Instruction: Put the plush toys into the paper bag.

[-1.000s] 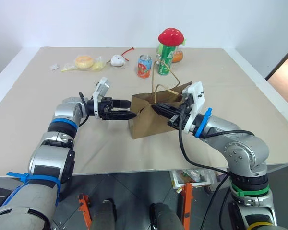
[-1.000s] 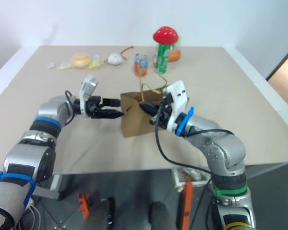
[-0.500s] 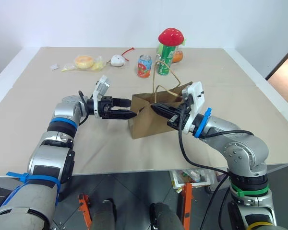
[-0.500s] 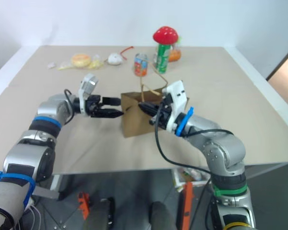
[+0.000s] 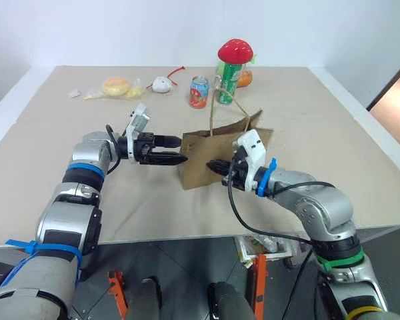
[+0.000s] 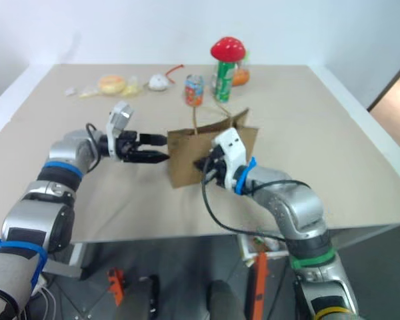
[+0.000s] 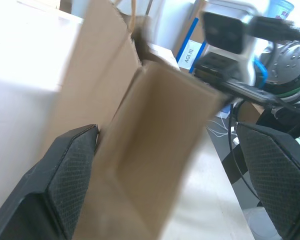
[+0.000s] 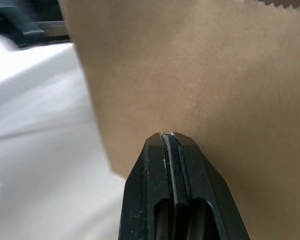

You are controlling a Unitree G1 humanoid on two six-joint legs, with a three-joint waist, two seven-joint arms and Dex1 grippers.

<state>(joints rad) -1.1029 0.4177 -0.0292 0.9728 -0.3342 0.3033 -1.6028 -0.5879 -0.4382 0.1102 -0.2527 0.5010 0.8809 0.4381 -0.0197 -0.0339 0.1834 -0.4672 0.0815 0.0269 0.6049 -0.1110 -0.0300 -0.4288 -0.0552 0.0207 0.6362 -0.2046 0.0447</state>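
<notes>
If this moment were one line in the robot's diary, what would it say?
left gripper: open beside paper bag | right gripper: shut, tips at bag's front | plush toys: at back of table

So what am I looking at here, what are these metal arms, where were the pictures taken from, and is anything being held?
It is a humanoid robot with two arms. Two pictures look down from its head; the other two come from small cameras on its wrists. On the table stands a brown paper bag. The left tool is open beside the bag's side. The right tool is shut, empty, its tip at the bag's front. Farther back sit a small can, a green can with a red mushroom toy on top, a small white toy and a wrapped yellow item. Nothing is held.
</notes>
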